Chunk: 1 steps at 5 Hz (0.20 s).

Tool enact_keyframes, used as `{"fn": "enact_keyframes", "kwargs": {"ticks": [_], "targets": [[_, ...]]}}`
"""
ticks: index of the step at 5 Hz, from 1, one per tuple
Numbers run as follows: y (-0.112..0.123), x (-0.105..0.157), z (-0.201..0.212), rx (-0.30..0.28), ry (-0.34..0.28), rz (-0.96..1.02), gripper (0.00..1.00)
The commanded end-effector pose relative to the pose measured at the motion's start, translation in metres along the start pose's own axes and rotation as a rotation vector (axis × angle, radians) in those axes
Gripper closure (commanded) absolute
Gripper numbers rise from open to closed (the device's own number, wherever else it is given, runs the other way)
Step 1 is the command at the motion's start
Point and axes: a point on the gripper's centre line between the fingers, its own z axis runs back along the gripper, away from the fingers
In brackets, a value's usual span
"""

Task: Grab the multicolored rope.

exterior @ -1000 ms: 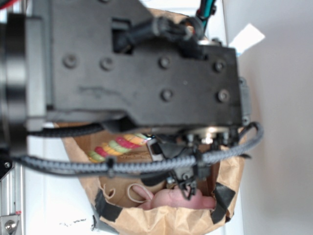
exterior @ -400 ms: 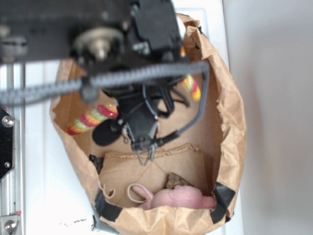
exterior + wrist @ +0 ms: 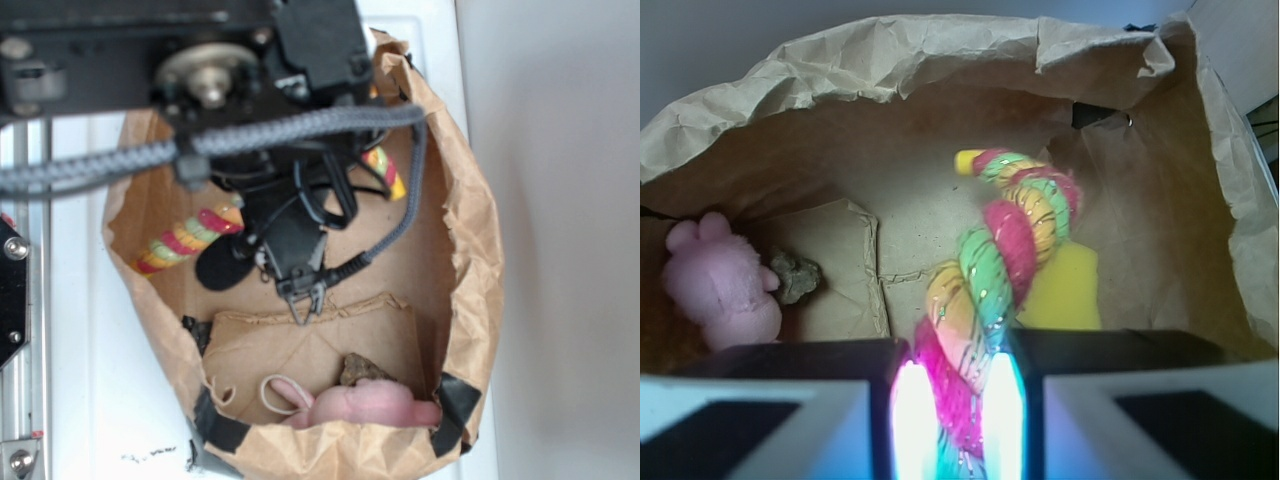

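Observation:
The multicolored rope, twisted in red, yellow and light-green strands, runs from between my fingers up over the floor of the brown paper bag. My gripper is shut on the rope, whose near part is pinched between the two lit pads. In the exterior view the arm covers the rope's middle. One stretch shows at the left and the other at the right. The fingers themselves are hidden under the arm there.
A yellow sponge block lies just behind the rope. A pink plush toy and a small brown lump lie by the bag's near wall. The crumpled bag walls ring the arm. A grey cable crosses above.
The arm, which filled the view close to the camera one second ago, now sits lower inside the bag. The rope has shifted toward the bag's far side and now spans under the arm.

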Motion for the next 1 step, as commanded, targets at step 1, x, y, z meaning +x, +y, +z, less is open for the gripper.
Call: {"fn": "enact_keyframes", "kwargs": {"ticks": [1], "targets": [[-0.001,-0.0027,0.0022,0.028,-0.059,0.015,1.0]]}}
